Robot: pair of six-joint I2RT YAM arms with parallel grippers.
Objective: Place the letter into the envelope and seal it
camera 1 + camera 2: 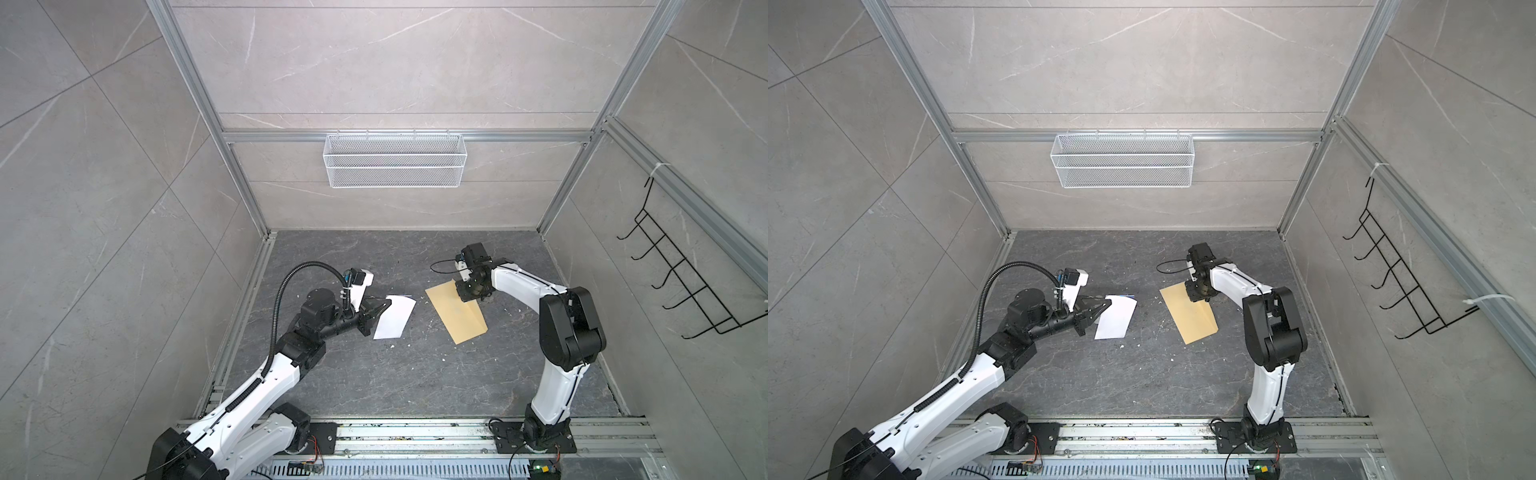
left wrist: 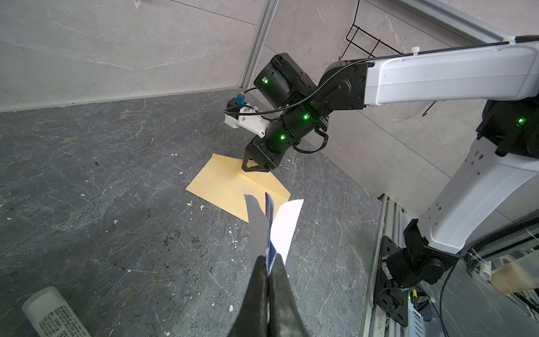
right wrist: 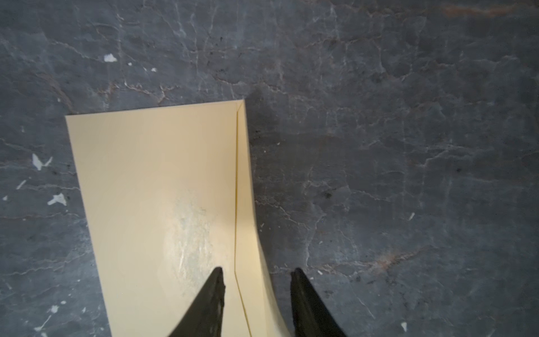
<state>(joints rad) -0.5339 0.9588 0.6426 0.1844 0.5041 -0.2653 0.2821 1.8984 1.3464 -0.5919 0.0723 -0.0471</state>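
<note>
My left end effector (image 2: 267, 259) pinches the letter (image 2: 287, 224). My right end effector (image 3: 258, 274), spread, straddles a raised edge of the envelope (image 3: 151, 175).

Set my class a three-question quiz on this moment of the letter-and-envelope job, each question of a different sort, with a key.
1. True or false: the letter is already inside the envelope.
2. What is the left gripper shut on? A the letter; B the envelope; C nothing.
3. Fill in the blank: the right gripper has its jaws ___, one on either side of the envelope's raised edge.
Key: 1 false; 2 A; 3 open.
</note>
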